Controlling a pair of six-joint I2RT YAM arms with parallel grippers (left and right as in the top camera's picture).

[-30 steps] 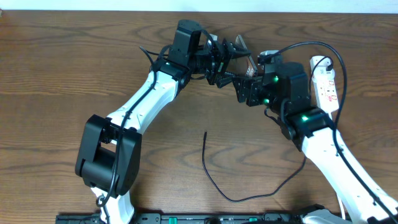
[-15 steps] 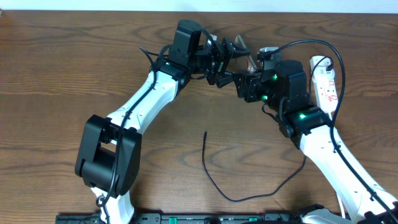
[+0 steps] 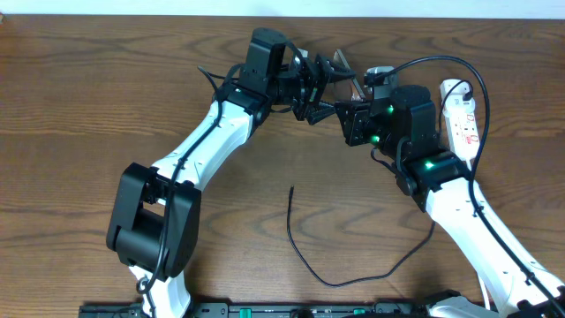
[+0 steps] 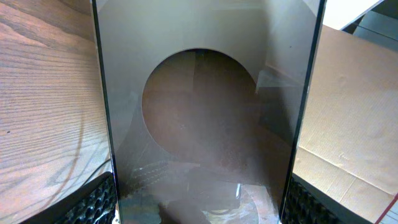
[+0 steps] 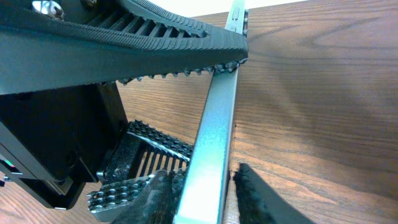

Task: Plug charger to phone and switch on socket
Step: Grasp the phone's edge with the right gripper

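Two tools meet at phone (image 4: 199, 112), raised above counter (image 3: 106, 97), far middle. My left tool (image 3: 320, 84) clamps it; screen shows dark oval, writing unreadable. My right tool (image 5: 205, 196) straddles its metal edge, grip cannot tell. Loose charger (image 3: 305, 256) lies on counter, nearer me. Far right, socket (image 3: 461, 115), red marks illegible.

Left arm (image 3: 205, 146) and right arm (image 3: 484, 225) were white tubes, chunky black joints (image 3: 154, 216), green LEDs (image 3: 430, 165), black cables (image 3: 209, 81), knobbly black fingers (image 4: 93, 202).
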